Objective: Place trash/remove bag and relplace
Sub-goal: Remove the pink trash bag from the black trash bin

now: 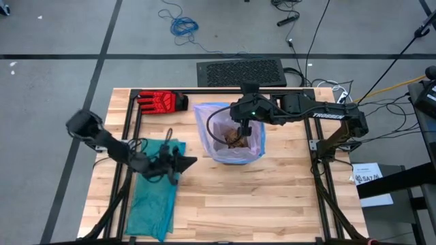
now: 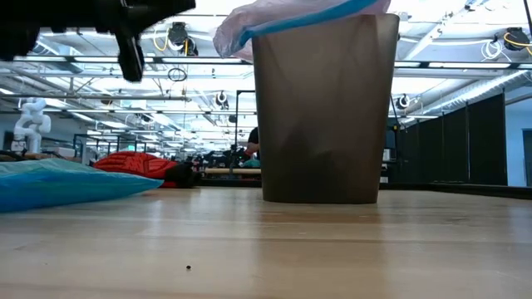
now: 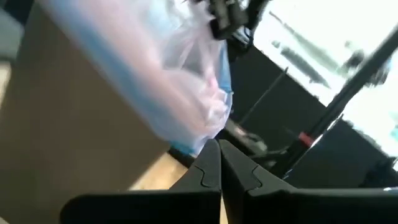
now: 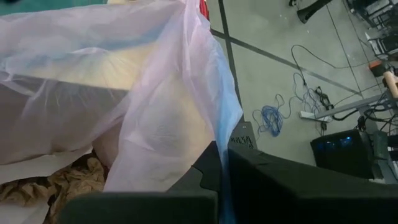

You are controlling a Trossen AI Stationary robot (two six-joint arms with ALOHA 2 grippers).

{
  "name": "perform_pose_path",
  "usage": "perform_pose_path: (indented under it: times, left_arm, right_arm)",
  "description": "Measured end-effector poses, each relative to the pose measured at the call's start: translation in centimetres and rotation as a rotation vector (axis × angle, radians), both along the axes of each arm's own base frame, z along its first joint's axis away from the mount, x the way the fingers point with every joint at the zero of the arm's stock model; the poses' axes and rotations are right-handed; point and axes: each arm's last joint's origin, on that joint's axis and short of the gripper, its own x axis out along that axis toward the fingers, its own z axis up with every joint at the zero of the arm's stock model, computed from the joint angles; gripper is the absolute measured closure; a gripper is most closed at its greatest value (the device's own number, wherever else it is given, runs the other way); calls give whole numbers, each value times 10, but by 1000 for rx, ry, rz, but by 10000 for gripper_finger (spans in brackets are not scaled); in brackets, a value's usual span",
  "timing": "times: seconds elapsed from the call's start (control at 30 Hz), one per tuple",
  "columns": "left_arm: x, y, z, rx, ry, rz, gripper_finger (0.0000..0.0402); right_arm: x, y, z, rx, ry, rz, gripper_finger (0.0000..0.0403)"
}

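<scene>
A brown bin [image 1: 231, 153] [image 2: 324, 108] stands upright mid-table, lined with the thin pink-white bag [image 1: 211, 126] [image 4: 155, 124]. The bag's blue-hemmed rim [image 2: 291, 18] rises above the bin's top. Crumpled brown paper trash [image 1: 236, 139] [image 4: 59, 183] lies inside. My right gripper [image 1: 242, 129] [image 4: 219, 152] hangs over the bin's mouth, shut on the bag. My left gripper [image 1: 192, 161] [image 3: 219, 152] is shut and holds nothing. It hovers left of the bin, pointing at it, above a teal plastic bag [image 1: 153, 197]. My right gripper pinches the bag's film at its blue-hemmed edge [image 4: 226, 127] between its two shut fingers. It comes slanting down from the table's right side. The film rises from the bin to the fingers; the bag's lower part stays in the bin with the trash.
A red glove [image 1: 161, 101] [image 2: 137, 164] lies at the far left of the table. The teal bag [image 2: 58, 187] lies flat at the near left. Bare wood stretches in front of the bin. A black mat [image 1: 240, 71] lies on the floor beyond the far edge.
</scene>
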Motion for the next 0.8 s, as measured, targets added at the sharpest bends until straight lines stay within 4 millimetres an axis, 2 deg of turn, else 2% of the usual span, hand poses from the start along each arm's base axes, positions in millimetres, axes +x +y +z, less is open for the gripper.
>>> perform_pose_path:
  times: [0.13,0.23,0.4,0.57,0.8]
  left_arm:
    - [19,4,-21,-193,15,3,401]
    - [33,8,-34,-275,24,-5,390]
    - [50,12,-34,-296,-35,-73,345]
    - [61,9,-24,-290,-77,-94,303]
    - [65,10,-24,-258,-58,-84,290]
  right_arm:
    - [0,0,0,-1,-2,1,403]
    - [0,0,0,-1,-2,1,403]
    - [0,1,0,1,-2,3,403]
    - [0,1,0,3,2,1,403]
    - [0,1,0,5,3,-1,403]
